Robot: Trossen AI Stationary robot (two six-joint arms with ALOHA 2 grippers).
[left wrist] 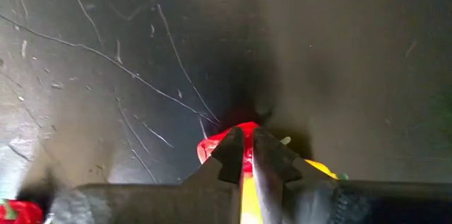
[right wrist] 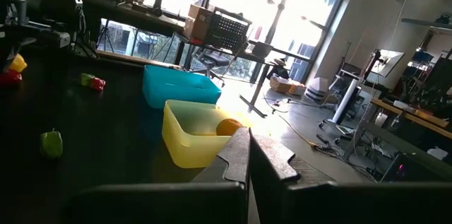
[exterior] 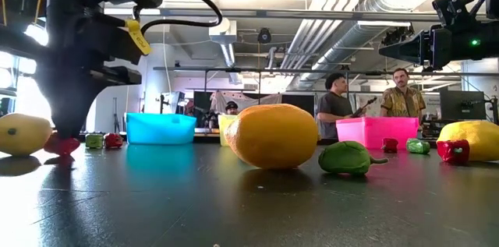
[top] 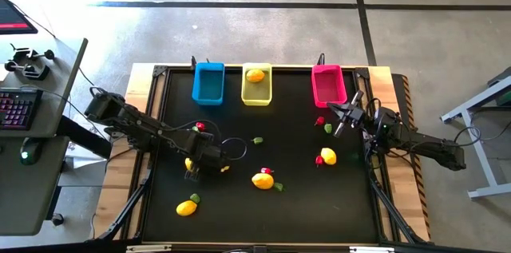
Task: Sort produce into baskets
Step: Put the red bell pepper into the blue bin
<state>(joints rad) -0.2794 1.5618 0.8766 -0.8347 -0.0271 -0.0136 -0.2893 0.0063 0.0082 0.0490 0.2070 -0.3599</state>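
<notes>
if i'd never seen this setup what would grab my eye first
Probably the three bright baskets in a row at the table's far edge: blue basket, yellow basket with a lemon inside, pink basket. Next, the left gripper, down at the mat in the table's left half and shut on a small red piece. Other lemons and bits lie scattered on the black mat.

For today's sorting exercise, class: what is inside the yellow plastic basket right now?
One yellow lemon-shaped fruit lies inside the yellow plastic basket, toward its far end. The floor under the fruit is covered, so nothing more can be told there.
</notes>
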